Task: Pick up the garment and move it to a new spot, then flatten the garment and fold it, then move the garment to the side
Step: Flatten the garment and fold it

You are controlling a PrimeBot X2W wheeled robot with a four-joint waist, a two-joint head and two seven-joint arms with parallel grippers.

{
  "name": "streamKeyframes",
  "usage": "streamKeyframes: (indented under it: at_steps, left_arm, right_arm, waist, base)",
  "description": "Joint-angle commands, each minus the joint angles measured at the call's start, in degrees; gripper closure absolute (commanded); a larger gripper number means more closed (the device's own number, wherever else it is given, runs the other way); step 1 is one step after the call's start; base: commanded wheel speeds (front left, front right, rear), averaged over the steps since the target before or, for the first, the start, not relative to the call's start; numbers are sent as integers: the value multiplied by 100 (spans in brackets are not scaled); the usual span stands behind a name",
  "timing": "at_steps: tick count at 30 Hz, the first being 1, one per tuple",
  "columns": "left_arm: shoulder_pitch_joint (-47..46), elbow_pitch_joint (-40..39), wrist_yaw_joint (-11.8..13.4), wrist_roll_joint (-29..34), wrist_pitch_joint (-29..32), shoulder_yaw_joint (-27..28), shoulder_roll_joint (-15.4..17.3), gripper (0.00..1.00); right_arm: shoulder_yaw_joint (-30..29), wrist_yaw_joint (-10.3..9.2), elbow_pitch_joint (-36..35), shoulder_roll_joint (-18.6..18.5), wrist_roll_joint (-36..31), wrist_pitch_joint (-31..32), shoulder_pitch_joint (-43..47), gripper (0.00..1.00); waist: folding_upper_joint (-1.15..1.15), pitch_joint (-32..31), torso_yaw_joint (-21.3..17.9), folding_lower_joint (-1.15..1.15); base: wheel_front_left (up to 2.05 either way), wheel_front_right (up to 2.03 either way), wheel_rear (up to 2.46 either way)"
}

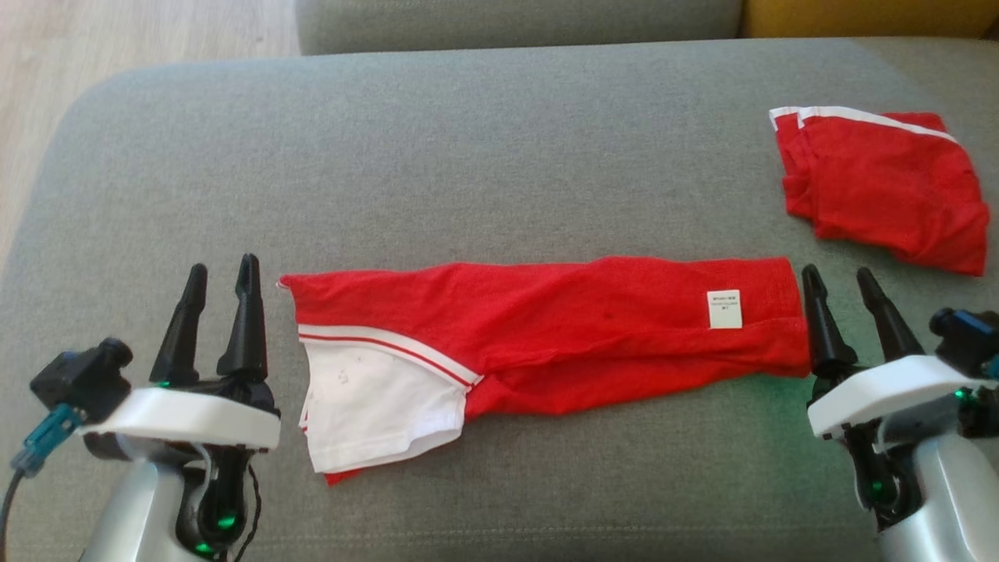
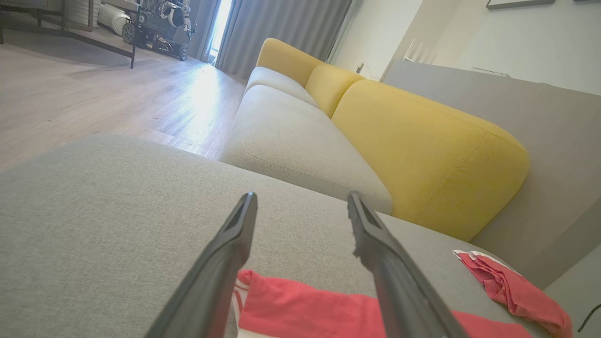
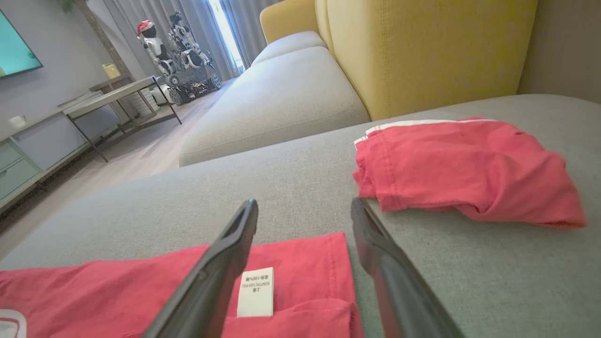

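Long black tapered fingers (image 1: 246, 328), white wrist shells (image 1: 179, 417), silver forearms (image 1: 133, 515), green lights (image 1: 226, 521), teal cable plug (image 1: 43, 445).

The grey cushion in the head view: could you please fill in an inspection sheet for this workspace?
Surface: grey cushion, flat fabric.
Job's things: red garment lies in a long strip, white sleeve at its left end, white label near its right end.
Clutter: second red garment, folded, far right, apart from the strip.
Hands: left hand and right hand open, one at each end of the strip, holding nothing.
Cables: dark cable with blue plug at the left wrist.
Surroundings: wooden floor, yellow backrest.
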Motion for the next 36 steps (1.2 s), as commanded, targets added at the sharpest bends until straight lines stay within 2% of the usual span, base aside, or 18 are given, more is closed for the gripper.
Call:
streamKeyframes:
  at_steps: [1,11,18,21,26,27,28,29,36]
  left_arm:
    - [-244,-136,-60,90,-69,282,39,0]
    - [-354,186,-441,506,-70,577,-386,0]
    - [-436,323,-523,602,-70,651,-402,0]
    - [-439,366,-531,610,-70,682,-396,0]
    - [-471,493,-539,609,-70,687,-361,0]
    - [-486,493,-540,607,-70,687,-359,0]
    - [-497,490,-540,603,-70,686,-358,0]
    - [-505,487,-541,599,-70,684,-358,0]
    - [-486,450,-542,577,-70,670,-347,0]
  right_arm:
    - [20,-5,-114,20,-77,-38,-147,0]
    - [-596,-5,893,578,-674,126,-555,0]
    - [-897,-5,1613,693,-941,100,-892,0]
    - [-893,-5,1785,703,-980,116,-949,0]
    - [-447,-5,2060,716,-664,403,-988,0]
    - [-343,-5,2070,717,-570,448,-982,3]
    - [-276,-5,2074,718,-507,473,-977,62]
    - [-232,-5,2076,718,-468,487,-973,100]
    - [-666,-5,2048,506,-749,311,-1065,100]
  waist:
    - [0,40,27,0]
    - [0,356,167,0]
    - [0,464,250,0]
    - [0,469,264,0]
    - [0,463,259,0]
    - [0,461,257,0]
    - [0,458,253,0]
    - [0,454,249,0]
    - [0,396,190,0]
  base:
    - [0,0,0]
    - [0,0,0]
    - [0,0,0]
    - [0,0,0]
    - [0,0,0]
    - [0,0,0]
    - [0,0,0]
    - [0,0,0]
    - [0,0,0]
